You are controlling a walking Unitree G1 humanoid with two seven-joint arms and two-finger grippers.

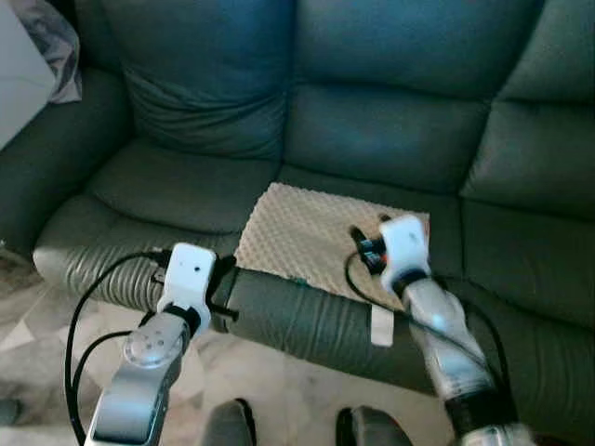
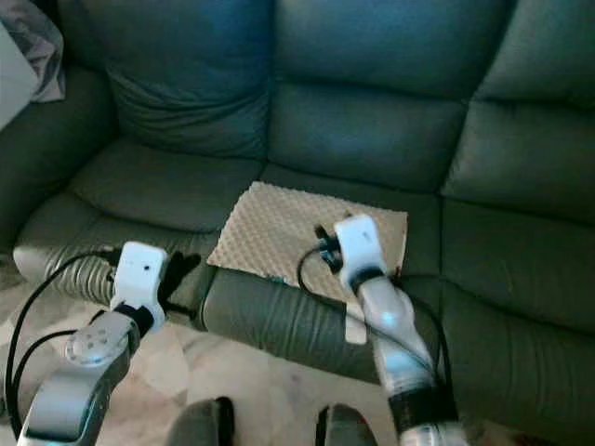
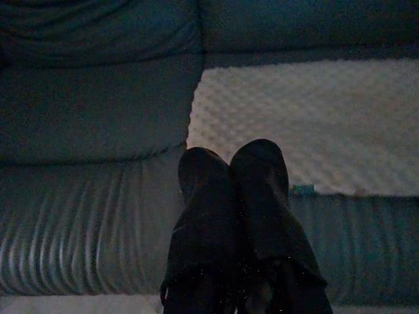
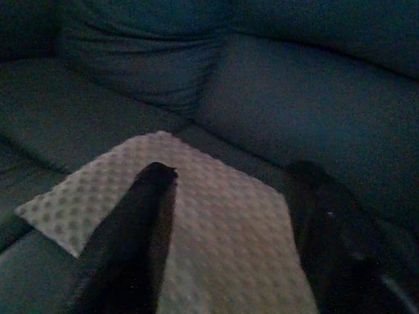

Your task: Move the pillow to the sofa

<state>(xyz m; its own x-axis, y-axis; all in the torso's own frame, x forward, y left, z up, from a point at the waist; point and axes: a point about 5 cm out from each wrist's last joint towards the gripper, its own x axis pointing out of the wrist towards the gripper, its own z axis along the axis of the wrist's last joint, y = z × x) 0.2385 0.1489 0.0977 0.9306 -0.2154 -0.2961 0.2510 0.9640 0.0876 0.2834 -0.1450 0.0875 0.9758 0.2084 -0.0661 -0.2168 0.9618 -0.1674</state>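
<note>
arms [image 1: 149,372] — silver, white wrist blocks; cables [image 1: 79,316] — black loops; pincer fingers [image 3: 262,190] — black, rounded

A large dark green leather sofa [image 1: 390,139] is stretching across the whole scene, its padded back cushions [image 1: 209,74] rising behind the wide seat cushions [image 1: 177,186]. Soft daylight is glancing off the rounded, ribbed front edge of the seat [image 1: 102,269], while the upper backrest is sitting in dimmer shade. Below the sofa, a pale marbled tile floor [image 1: 232,372] is showing, with darker veined patches running through it. At the upper left corner, a crumpled grey cloth [image 1: 51,42] is lying over the sofa's armrest [image 1: 37,167], beside a pale flat surface [image 1: 19,84].
</note>
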